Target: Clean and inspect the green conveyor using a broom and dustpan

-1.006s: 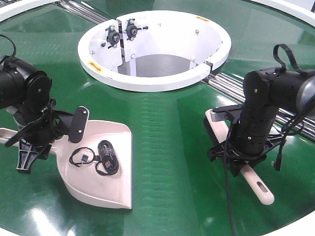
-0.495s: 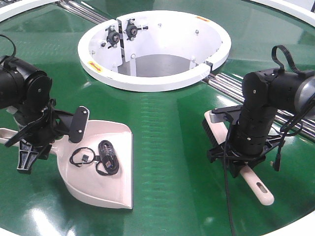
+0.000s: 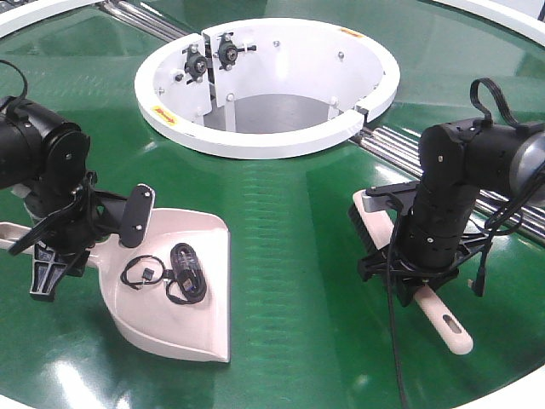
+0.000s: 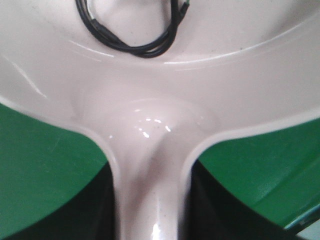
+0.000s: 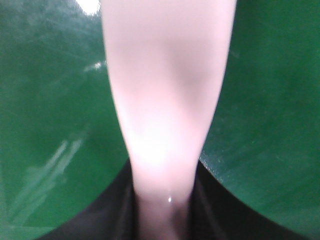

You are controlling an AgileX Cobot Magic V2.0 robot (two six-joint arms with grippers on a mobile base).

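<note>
Left hand (image 3: 85,243) at 9 o'clock, my wrist bent down, clamped on the dustpan (image 3: 183,319) handle. Right hand (image 3: 417,274) at 3 o'clock, clamped on the broom (image 3: 449,326).

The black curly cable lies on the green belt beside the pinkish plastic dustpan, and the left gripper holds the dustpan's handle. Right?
Not quite. The coiled black cable lies inside the pale beige-pink plastic dustpan, not on the glossy green conveyor beside it; the exterior front-facing view shows this. The left gripper does hold the dustpan's handle.
</note>
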